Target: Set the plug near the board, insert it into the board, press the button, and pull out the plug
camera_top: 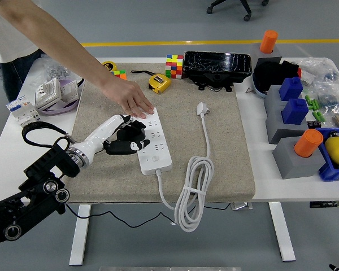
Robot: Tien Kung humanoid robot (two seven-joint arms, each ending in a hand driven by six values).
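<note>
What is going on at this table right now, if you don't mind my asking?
The robot's left hand grips a black plug and holds it at the left edge of the white power strip on the felt mat. A person's hand presses on the strip's far end, apparently steadying it. Whether the plug is seated cannot be told. The strip's own white cable lies coiled to the right, unplugged. The right arm is out of view.

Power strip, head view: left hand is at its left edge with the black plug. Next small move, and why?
Probably ease the black plug a little further right and down over a socket. The left hand holds it at the left edge of the power strip, and I can't tell that it is seated. A person's hand presses the strip's far end, steadying it.
</note>
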